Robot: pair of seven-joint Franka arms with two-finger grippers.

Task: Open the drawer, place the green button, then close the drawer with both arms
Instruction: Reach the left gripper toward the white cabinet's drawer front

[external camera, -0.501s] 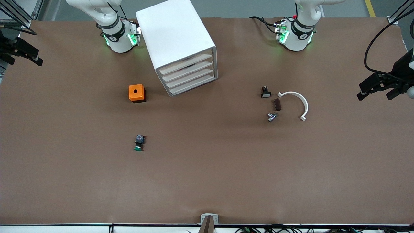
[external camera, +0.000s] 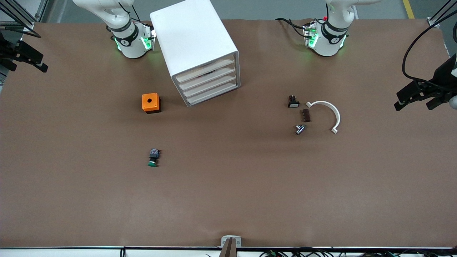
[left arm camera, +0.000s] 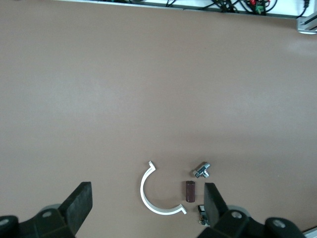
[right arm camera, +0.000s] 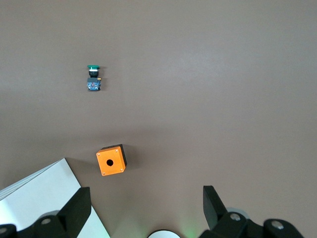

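Both arms wait; all four drawers shut.

I see the left hand (left arm camera: 146, 208) and right hand (right arm camera: 146, 208) high over the tabletop (external camera: 228, 200), fingers apart and empty. The button (external camera: 153, 157) lies on its side, nearer the camera than the orange cube (external camera: 150, 102) beside the cabinet (external camera: 196, 50); its third drawer (external camera: 210, 88) is closed.

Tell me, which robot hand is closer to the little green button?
The right one. The right gripper hangs open above the tabletop, with the green button in its view. The left gripper hangs open above the white curved piece, toward the table's left-arm end.
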